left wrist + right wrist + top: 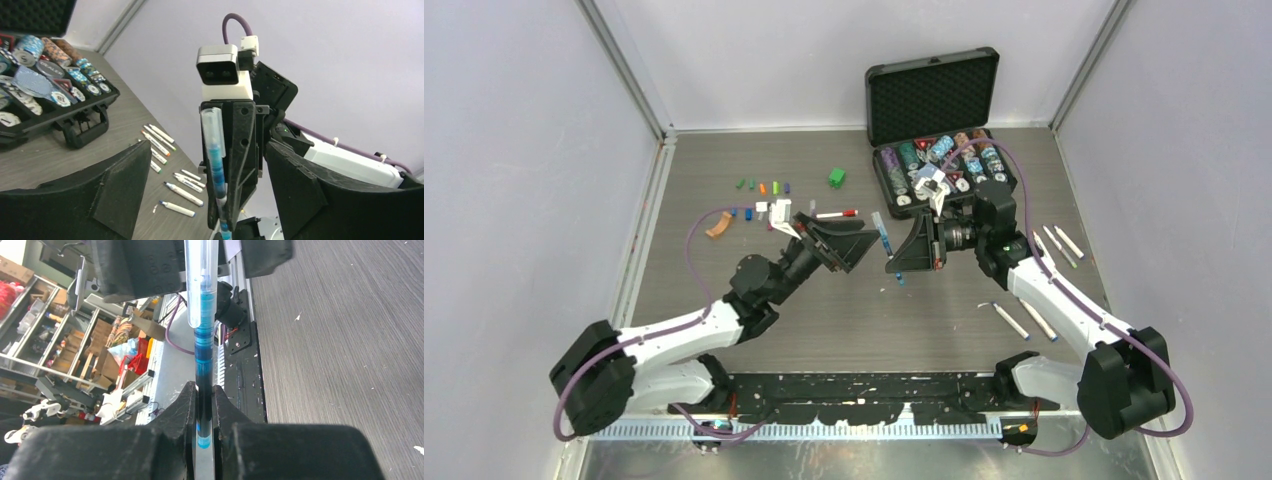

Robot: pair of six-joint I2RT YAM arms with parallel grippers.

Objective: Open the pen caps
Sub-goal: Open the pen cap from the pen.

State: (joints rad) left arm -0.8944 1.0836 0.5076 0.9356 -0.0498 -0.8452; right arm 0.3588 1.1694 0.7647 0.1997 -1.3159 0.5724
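Many poker chips [939, 152] fill the open case [932, 92].

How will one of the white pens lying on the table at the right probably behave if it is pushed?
The white pens are slim round barrels lying flat, so a pushed one would probably roll sideways. They look small and plastic, so likely light and stiff.

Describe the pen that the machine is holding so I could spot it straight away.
Start at the middle of the grey table, where the two arms meet. Clamped in the right gripper is a pen with a clear barrel and blue ink inside. The other pens lie loose on the table; this one alone is gripped.
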